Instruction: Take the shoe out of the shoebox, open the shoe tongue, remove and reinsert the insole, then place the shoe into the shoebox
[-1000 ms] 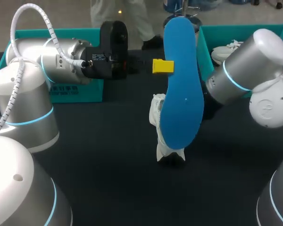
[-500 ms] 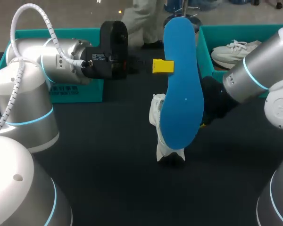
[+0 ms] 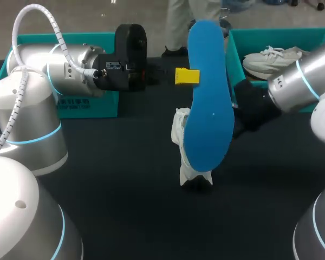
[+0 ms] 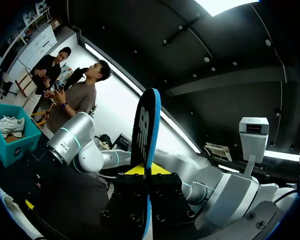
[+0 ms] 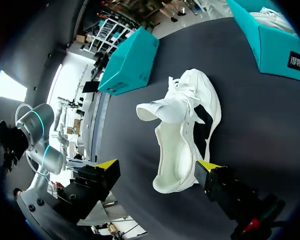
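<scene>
1. My left gripper is clamped on the blue insole. It holds the insole upright at centre frame, above the table. In the left wrist view the insole sits edge-on between my fingers.
2. The white shoe lies on the table at centre frame, mostly hidden behind the insole's lower half.
3. My right gripper has its fingers wide apart. One tip shows by the shoe's heel end in the right wrist view, but I can't tell if it touches. The other is clear of it.
4. The teal shoebox is at upper right, with a second white shoe inside.
5. Another teal box is at upper left, behind my left arm.
</scene>
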Tool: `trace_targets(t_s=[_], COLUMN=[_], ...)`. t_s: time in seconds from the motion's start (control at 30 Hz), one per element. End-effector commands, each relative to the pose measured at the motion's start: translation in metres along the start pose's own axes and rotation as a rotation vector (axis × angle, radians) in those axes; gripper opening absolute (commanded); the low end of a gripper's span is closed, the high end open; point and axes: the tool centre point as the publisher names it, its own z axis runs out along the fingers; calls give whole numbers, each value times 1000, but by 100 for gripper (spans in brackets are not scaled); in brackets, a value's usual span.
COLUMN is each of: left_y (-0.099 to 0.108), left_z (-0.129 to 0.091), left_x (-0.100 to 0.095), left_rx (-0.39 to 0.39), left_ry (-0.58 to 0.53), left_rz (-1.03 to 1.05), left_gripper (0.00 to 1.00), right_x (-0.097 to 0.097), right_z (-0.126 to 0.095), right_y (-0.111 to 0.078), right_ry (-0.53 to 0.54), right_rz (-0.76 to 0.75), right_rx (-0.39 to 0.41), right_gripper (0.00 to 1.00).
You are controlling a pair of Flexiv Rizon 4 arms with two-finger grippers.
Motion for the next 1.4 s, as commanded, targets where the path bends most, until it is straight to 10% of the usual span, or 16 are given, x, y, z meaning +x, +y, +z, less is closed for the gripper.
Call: trace_targets(t_s=[0.03,0.93,1.4], left_y=[1,1,1], left_z=[0,0,0], left_x=[0,0,0], left_rx=[1,1,1], left_ry=[0,0,0], left_rz=[1,1,1], left_gripper=[0,0,0], right_x=[-2,5,42], right_z=[-28,-72,-133], right_y=[-11,1,23], right_ry=[164,290,436], right_rz=[4,143,227], right_rx=[-38,-32,-68], right_gripper=[100,100,100])
